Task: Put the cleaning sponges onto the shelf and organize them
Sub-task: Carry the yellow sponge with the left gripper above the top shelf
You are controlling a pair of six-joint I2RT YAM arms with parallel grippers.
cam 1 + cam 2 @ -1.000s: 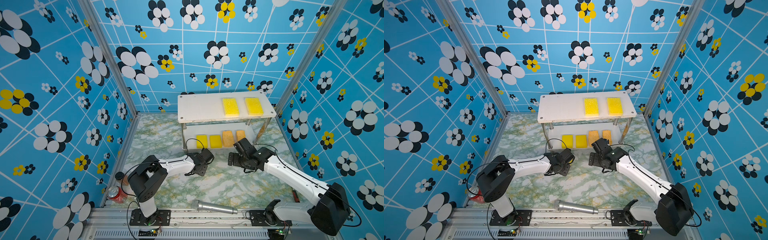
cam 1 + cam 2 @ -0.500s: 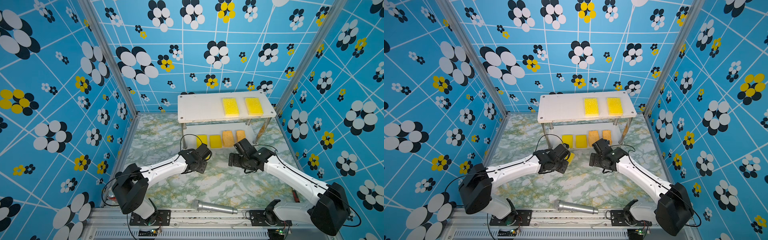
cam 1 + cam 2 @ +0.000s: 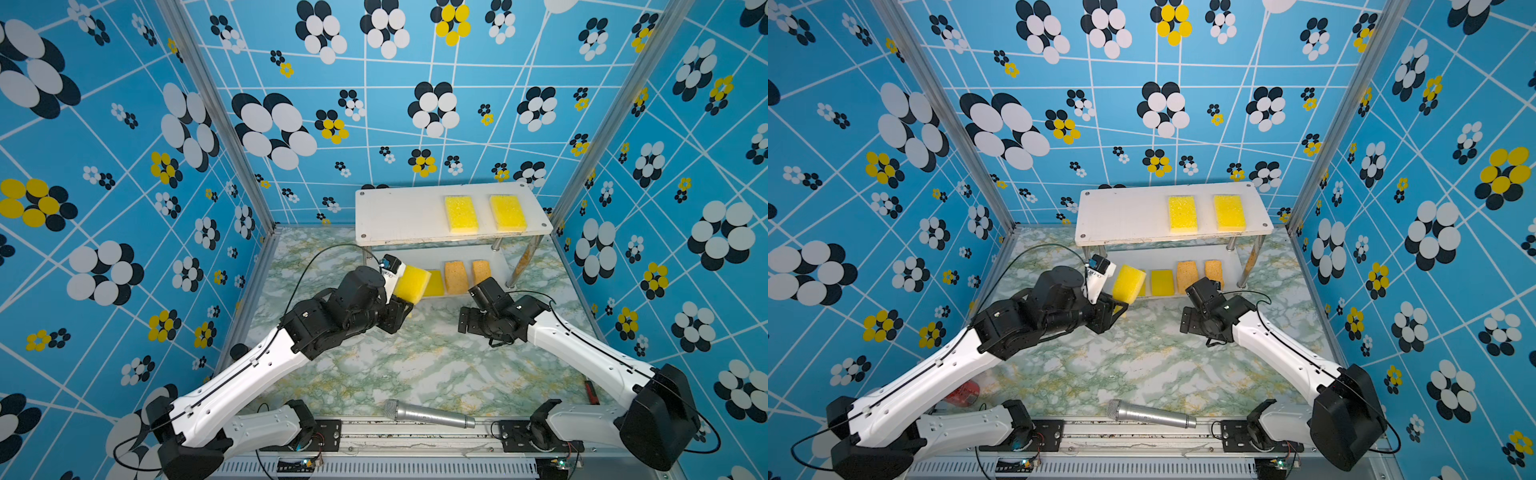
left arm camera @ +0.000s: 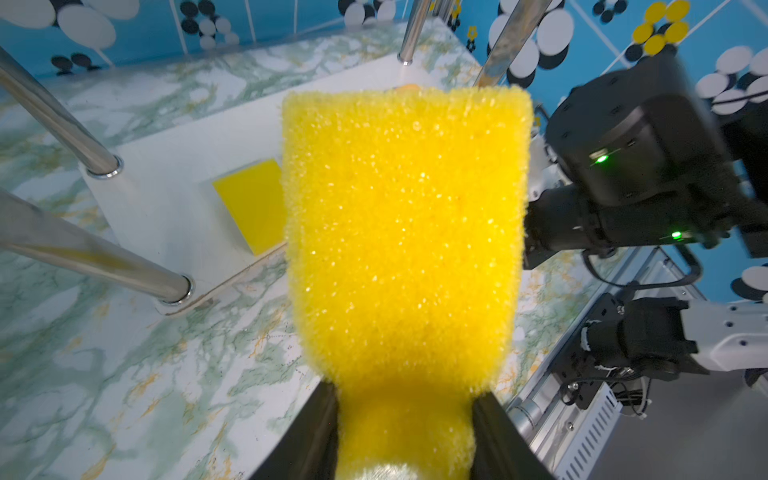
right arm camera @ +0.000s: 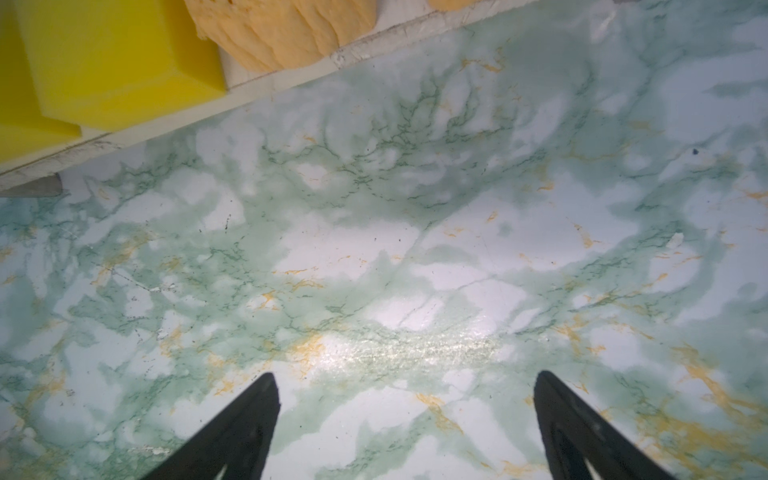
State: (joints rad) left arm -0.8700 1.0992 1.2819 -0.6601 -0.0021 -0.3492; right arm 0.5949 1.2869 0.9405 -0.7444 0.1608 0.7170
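- We see the left gripper (image 4: 405, 419) clamped on a long yellow sponge (image 3: 412, 282), held just before the shelf's (image 3: 399, 216) lower board, at the centre of both top views.
- The right gripper (image 5: 404, 376), right of centre, hangs empty over the marbled table (image 3: 395, 365) with its jaws wide apart.
- Two flat yellow sponges (image 3: 461, 214) lie on the top board.
- The lower board holds two orange-tan sponges (image 3: 456, 277) and, seemingly, two small yellow sponges (image 3: 1161, 282).

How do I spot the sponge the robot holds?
Find the white shelf at the back of the marble table. Before its lower board, the left gripper pinches a fuzzy yellow sponge. It alone is raised and tilted; the others lie flat.
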